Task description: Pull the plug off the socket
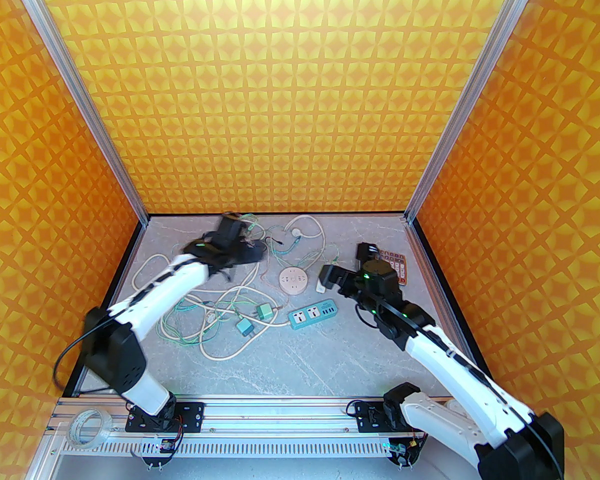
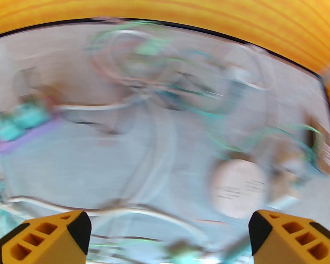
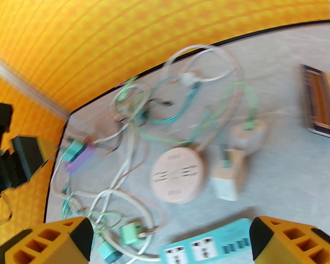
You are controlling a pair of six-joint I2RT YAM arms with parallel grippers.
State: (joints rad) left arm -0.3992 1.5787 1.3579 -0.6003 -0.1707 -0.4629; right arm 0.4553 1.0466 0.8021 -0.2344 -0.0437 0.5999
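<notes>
Two arms, top view: both reach out over the grey table (image 1: 300, 363); the left one is blurred.
Left gripper, top view: the left gripper (image 1: 250, 254) hangs over the far-left part of the cable tangle (image 1: 220, 313); blur hides how its jaws stand here.
Right gripper, top view: the right gripper (image 1: 346, 264) is spread wide and empty, with one finger just beside the white adapter (image 1: 321, 286).
Sockets, top view: the round beige socket (image 1: 293, 281) lies mid-table, with the teal power strip (image 1: 314, 314) near it on the arms' side.
Loose plugs, top view: a green plug (image 1: 265, 311) and a teal plug (image 1: 244, 327) lie left of the strip, apart from it.
Other items, top view: an orange keypad (image 1: 397, 265) lies right of the right gripper, and a tape roll (image 1: 91, 427) sits on the rail by the left base.
Left gripper, left wrist view: the yellow fingertips (image 2: 71, 232) stand far apart with nothing between them. The round beige socket (image 2: 239, 188) is a blurred shape at lower right.
Right gripper, right wrist view: the fingertips (image 3: 266, 235) are released and wide, and the teal power strip (image 3: 203, 246) lies between them at the bottom edge.
Plug, right wrist view: a small green plug (image 3: 226, 162) appears to sit in the white adapter (image 3: 225, 180), just right of the round beige socket (image 3: 178, 175). Blur hides how deeply it is seated.
</notes>
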